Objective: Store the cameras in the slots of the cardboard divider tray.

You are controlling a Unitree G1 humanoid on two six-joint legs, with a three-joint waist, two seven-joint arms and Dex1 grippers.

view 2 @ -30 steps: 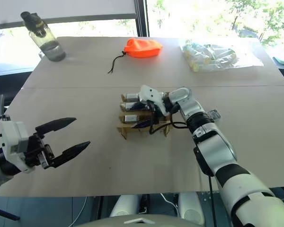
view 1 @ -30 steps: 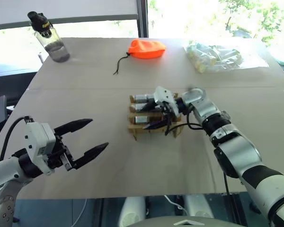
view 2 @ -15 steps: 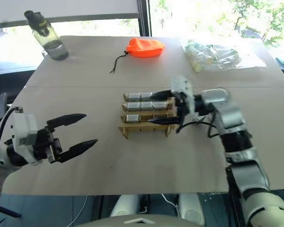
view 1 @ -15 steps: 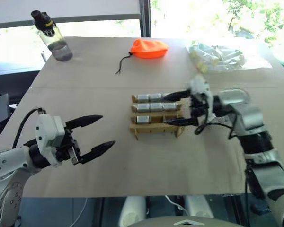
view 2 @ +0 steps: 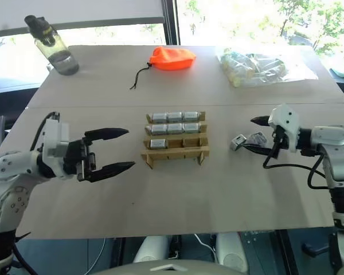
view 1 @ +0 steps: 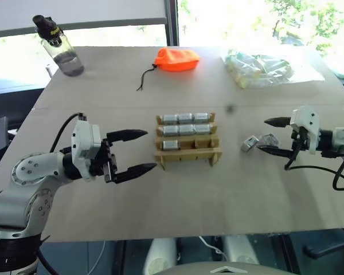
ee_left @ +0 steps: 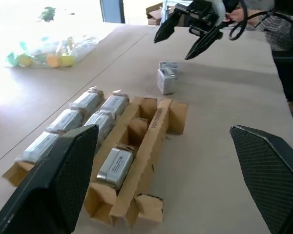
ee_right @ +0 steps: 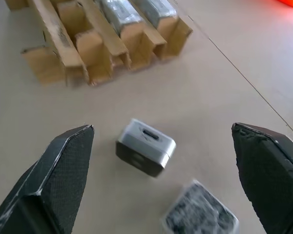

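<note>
Left gripper (view 1: 135, 151) is hovering wide open and empty beside the cardboard divider tray (view 1: 188, 154); right gripper (view 1: 272, 136) is gaping empty just beside two loose cameras (view 1: 258, 141) lying on the surface (view 1: 178, 200), seven others sitting in tray slots

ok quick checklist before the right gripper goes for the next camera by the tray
1. Right gripper open: ok, fingers spread wide, nothing held.
2. Loose cameras within reach: ok, two cameras lie on the table just in front of the right gripper.
3. Target clear of clutter: ok, nearer camera sits apart from the tray.
4. Free slots: ok, back row full, middle row full, two front slots open.
5. Left gripper out of the way: ok, open, on the tray's other side, not touching it.
6. Which way the cameras must be turned for a slot: cannot tell.
</note>
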